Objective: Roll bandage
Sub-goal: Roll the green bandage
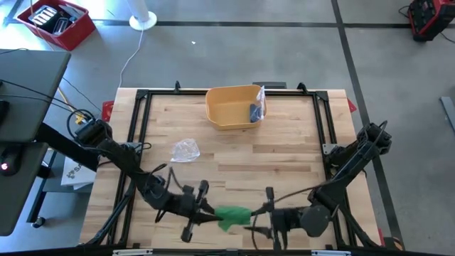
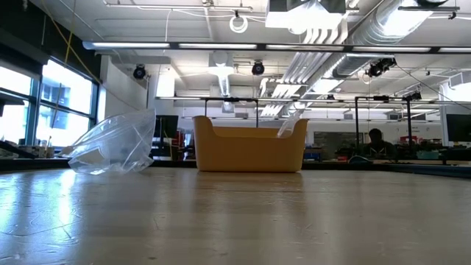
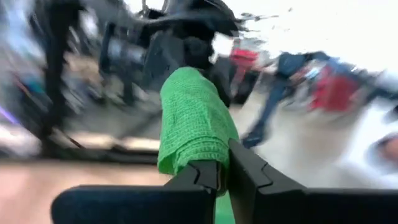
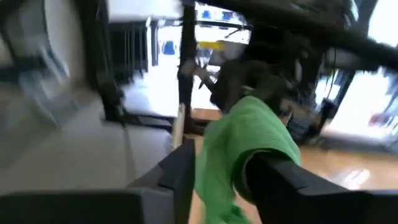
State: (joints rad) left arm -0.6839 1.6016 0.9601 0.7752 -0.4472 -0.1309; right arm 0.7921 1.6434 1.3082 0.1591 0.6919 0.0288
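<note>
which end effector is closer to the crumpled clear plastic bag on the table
The left end effector. It sits at the table's near edge, pinching the green bandage, diagonally below the clear plastic bag. The right end effector is open at the bandage's other end, farther away.

Dark jointed arms (image 1: pixel 121 160), looping black cables, blocky black fingers (image 3: pixel 249 171).

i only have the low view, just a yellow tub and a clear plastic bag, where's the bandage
Observer: The green bandage roll is at the table's near edge, between both arms, outside your view.
Operator: who's holding it
Observer: The left gripper is shut on one end of it.
Operator: and the right one
Observer: The right gripper has its fingers on either side of the other end.
</note>
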